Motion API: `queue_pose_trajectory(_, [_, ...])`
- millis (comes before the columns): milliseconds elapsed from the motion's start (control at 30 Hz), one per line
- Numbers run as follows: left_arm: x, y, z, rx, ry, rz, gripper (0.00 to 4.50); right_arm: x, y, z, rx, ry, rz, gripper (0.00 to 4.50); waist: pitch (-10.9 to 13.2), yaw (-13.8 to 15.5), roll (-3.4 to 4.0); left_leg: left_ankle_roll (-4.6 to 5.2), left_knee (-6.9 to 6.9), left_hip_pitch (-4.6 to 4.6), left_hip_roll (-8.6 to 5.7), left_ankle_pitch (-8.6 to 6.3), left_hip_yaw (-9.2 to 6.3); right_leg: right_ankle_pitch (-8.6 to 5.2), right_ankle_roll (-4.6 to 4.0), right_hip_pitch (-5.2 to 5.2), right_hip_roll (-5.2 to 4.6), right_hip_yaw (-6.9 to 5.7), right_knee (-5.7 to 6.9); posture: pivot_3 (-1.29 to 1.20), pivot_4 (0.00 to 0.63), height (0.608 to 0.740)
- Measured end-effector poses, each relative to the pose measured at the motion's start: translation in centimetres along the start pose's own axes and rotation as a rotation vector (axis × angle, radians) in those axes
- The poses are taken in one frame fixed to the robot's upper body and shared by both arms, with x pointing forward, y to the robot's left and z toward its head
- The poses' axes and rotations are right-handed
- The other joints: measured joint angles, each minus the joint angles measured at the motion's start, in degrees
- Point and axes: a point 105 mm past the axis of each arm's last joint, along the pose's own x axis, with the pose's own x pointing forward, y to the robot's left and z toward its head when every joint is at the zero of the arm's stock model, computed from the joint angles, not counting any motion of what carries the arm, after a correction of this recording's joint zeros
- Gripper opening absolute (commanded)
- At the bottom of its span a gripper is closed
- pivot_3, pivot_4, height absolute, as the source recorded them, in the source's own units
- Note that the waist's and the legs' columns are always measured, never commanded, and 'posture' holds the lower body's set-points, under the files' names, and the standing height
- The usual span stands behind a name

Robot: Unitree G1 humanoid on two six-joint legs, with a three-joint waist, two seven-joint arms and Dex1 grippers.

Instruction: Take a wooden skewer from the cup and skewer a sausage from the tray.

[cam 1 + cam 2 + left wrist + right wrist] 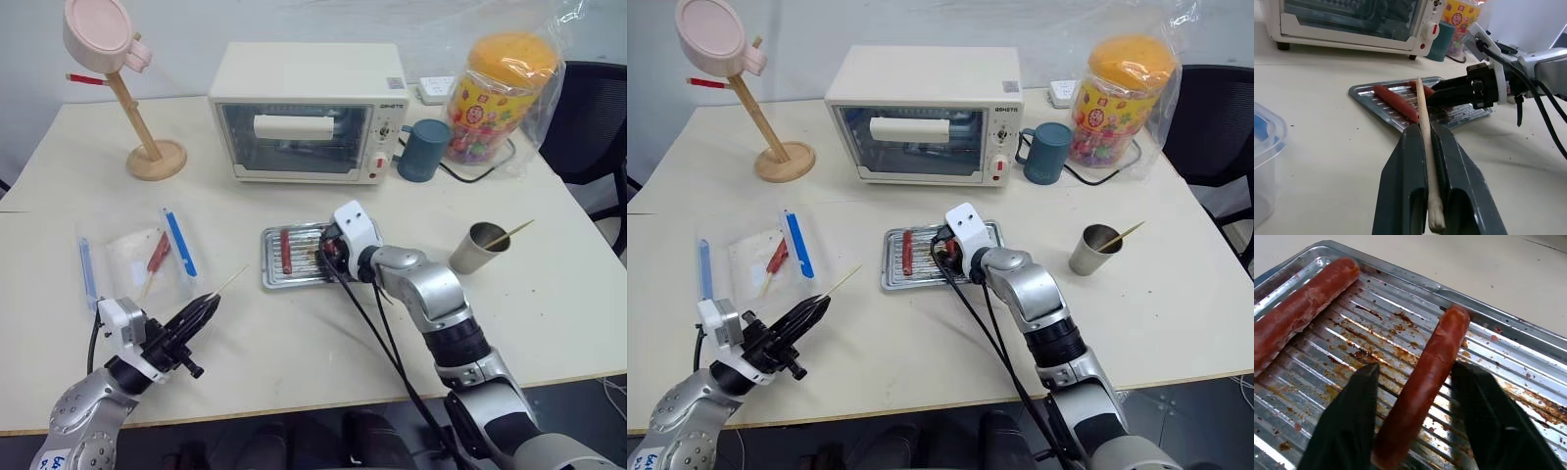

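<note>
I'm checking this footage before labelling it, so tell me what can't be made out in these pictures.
- Head views: the right gripper over the tray is hidden behind its own wrist.
- Right wrist view: whether the fingers touch the sausage between them; its near end is cut off.
- Head views: inside the cup, hidden by its wall.

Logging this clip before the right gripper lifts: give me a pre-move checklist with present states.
1. Skewer clamped in left gripper: ok.
2. Right gripper straddles one sausage: ok.
3. Right fingers firmly closed on that sausage: cannot tell; a gap shows at one side.
4. Second sausage clear of the fingers: ok.
5. Tray flat on the table: ok.
6. Skewer tip clear of the right arm: ok.
</note>
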Motion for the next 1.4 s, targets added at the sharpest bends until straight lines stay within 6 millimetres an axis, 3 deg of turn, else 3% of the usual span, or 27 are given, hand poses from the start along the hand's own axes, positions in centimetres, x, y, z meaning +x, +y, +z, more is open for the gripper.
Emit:
queue_pose_trajectory(67, [0.0, 0.0, 0.0, 0.000, 0.000, 0.002, 0.00, 0.0, 0.0, 0.0, -0.002, 0.001, 0.008, 0.75, 0.0, 0.0, 0.00, 0.00, 0.00, 0.00, 0.00, 0.00, 0.00, 0.00, 0.00, 0.00, 0.00, 0.00, 0.00, 0.00, 0.150, 0.740])
queue_pose_trajectory(567, [0.4, -0.1, 0.0, -0.003, -0.004, 0.001, 0.00, -0.4, -0.1, -0.1, -0.033, 0.003, 0.041, 0.75, 0.0, 0.0, 0.00, 0.00, -0.01, 0.00, 0.00, 0.00, 0.00, 0.00, 0.00, 0.00, 0.00, 0.00, 0.00, 0.00, 0.150, 0.740])
queue_pose_trajectory(700, [0.5, -0.1, 0.0, -0.002, -0.005, 0.000, 0.00, -1.3, 0.3, 1.1, -0.113, -0.070, 0.123, 0.75, 0.0, 0.1, 0.00, 0.00, -0.01, -0.01, -0.01, 0.00, 0.00, 0.00, 0.00, 0.00, 0.00, -0.01, -0.02, 0.00, 0.150, 0.740])
queue_pose_trajectory(867, [0.4, 0.0, 0.5, 0.034, 0.022, -0.035, 0.00, -5.4, -0.4, 3.8, -0.483, -0.236, 0.256, 0.75, 0.0, 0.2, -0.01, 0.01, -0.02, -0.03, -0.01, -0.01, -0.01, 0.00, 0.00, 0.02, 0.00, -0.02, -0.09, 0.00, 0.150, 0.740])
queue_pose_trajectory(1067, [0.3, -0.8, 1.7, 0.132, 0.134, -0.213, 0.00, -8.4, 0.8, 3.9, -0.854, -0.311, 0.433, 0.75, 0.0, 0.0, -0.03, -0.01, -0.10, 0.00, 0.06, 0.00, 0.01, -0.01, -0.02, 0.00, 0.04, -0.01, -0.09, 0.00, 0.150, 0.740])
queue_pose_trajectory(1233, [0.5, -1.5, 2.7, 0.186, 0.212, -0.374, 0.00, -9.3, 1.0, 3.1, -0.964, -0.284, 0.514, 0.75, 0.0, 0.2, -0.08, -0.01, -0.06, 0.00, 0.04, 0.00, -0.01, -0.02, -0.03, 0.05, 0.00, -0.02, -0.12, 0.00, 0.150, 0.740])
queue_pose_trajectory(1400, [1.7, -2.1, 3.4, 0.214, 0.209, -0.474, 0.00, -10.0, 1.9, 1.8, -0.921, -0.252, 0.631, 0.75, 0.0, 0.3, -0.08, 0.00, -0.06, -0.01, 0.04, 0.00, -0.05, -0.01, -0.02, 0.08, -0.01, -0.05, -0.21, 0.00, 0.150, 0.740])
